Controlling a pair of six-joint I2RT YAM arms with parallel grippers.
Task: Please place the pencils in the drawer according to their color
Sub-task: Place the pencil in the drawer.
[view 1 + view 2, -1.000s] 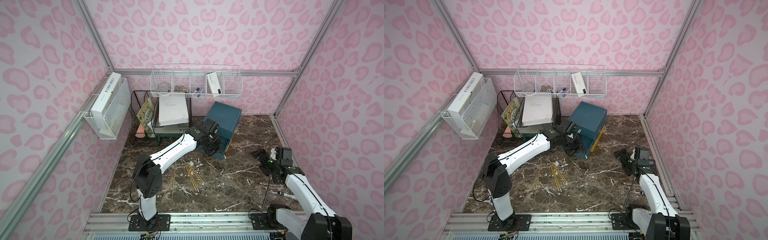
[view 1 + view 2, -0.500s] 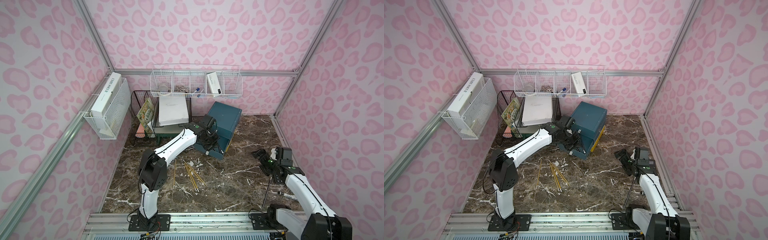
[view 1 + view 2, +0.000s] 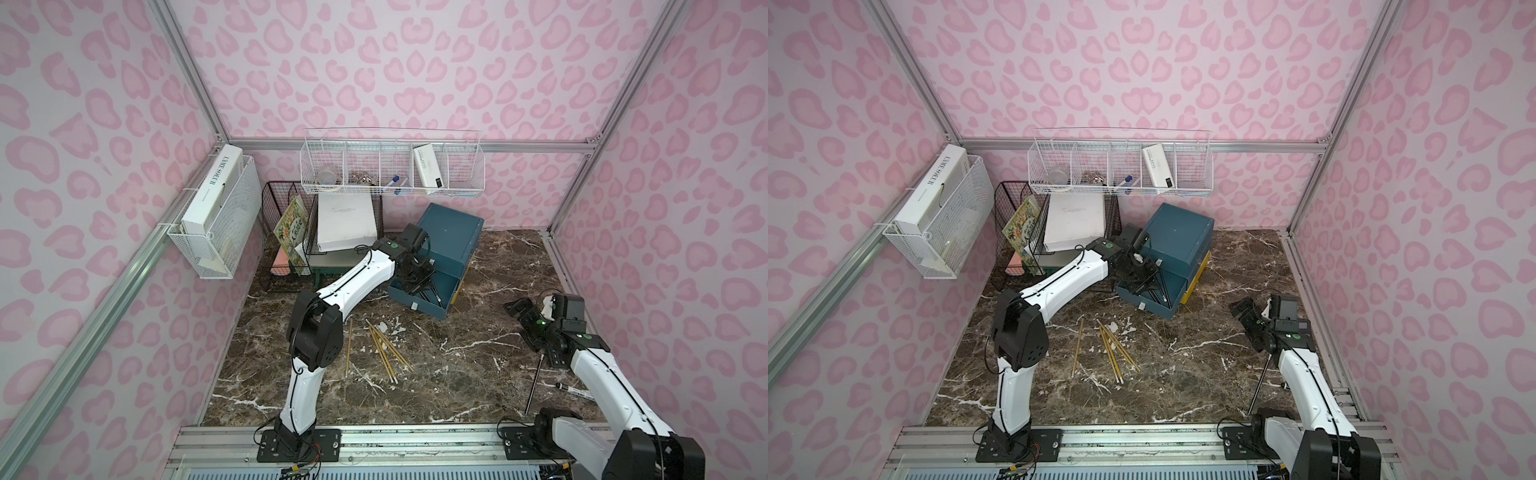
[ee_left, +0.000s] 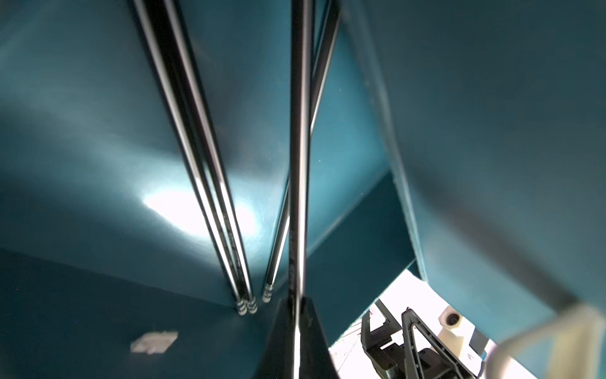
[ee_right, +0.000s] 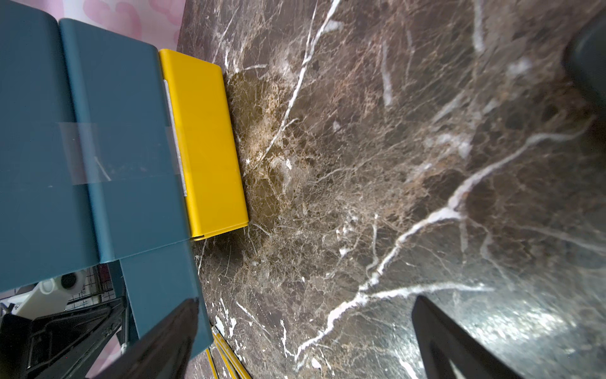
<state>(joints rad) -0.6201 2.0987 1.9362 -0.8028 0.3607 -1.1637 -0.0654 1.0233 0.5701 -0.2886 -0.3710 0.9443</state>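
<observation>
The dark-teal drawer cabinet stands at the back, with a teal drawer pulled out and the yellow drawer lowest. My left gripper reaches into the pulled-out drawer, shut on a black pencil. Other black pencils lie on the drawer floor beside it. Several yellow pencils lie on the marble in front. A lone black pencil lies at the right. My right gripper hovers open and empty over the marble right of the cabinet.
A black wire file rack with books stands at the back left. White wire baskets hang on the back wall and the left wall. A black-capped marker lies near my right arm.
My left arm's elbow has swung up and toward the back while its gripper stayed in the drawer with the black pencil. The right arm has not moved.
</observation>
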